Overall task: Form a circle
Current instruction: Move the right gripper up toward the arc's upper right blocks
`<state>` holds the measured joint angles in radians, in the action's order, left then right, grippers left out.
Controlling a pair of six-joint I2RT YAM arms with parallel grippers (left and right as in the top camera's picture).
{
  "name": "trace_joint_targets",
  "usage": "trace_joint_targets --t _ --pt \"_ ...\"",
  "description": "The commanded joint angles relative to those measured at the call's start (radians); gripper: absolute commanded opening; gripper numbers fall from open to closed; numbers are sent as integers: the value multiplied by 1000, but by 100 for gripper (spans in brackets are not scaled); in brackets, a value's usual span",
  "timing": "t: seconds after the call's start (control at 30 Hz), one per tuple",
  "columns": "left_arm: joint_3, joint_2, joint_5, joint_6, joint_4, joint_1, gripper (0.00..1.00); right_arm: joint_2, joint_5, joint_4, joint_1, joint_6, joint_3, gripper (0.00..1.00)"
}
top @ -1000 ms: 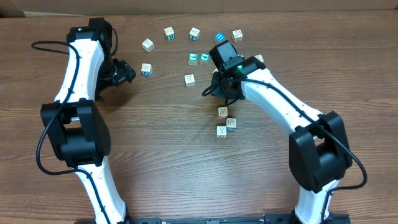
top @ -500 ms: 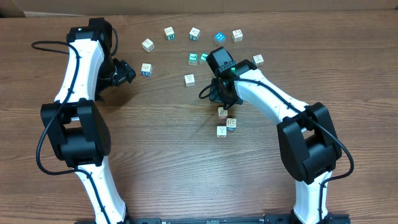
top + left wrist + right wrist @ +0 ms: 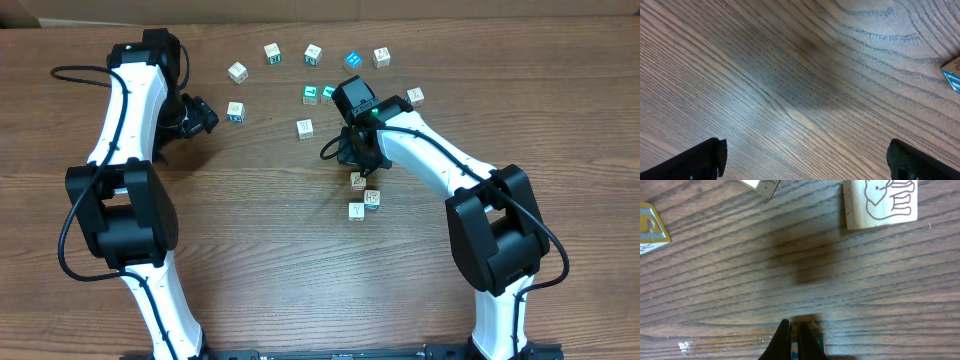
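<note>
On the wooden table (image 3: pixel 260 270) the unfinished circle (image 3: pixel 371 199) lies just beside the right gripper (image 3: pixel 796 339), jaws pressed together, on its robot-facing side, while the wide-spread left gripper (image 3: pixel 203 116) stands well apart

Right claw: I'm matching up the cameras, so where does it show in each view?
Overhead: the right claw is just right of centre, its tips close above a brown-marked cube.
Left wrist: not in it.
Right wrist: bottom centre, shut, pointing up the picture.
Shared landmark: that brown-marked cube is probably the one by the fingertips at the right wrist view's bottom centre.
</note>
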<state>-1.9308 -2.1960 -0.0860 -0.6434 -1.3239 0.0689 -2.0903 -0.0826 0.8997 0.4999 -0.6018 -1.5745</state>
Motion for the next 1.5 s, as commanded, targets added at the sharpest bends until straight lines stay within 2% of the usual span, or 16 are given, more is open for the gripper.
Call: trace_joint_targets --t 0.0,1.47 --pt "-17 -3 -1 15 -2 -4 99 -1 -13 7 5 7 3 4" --pt "-16 -3 -1 16 -2 -4 100 -1 17 102 5 4 3 4"
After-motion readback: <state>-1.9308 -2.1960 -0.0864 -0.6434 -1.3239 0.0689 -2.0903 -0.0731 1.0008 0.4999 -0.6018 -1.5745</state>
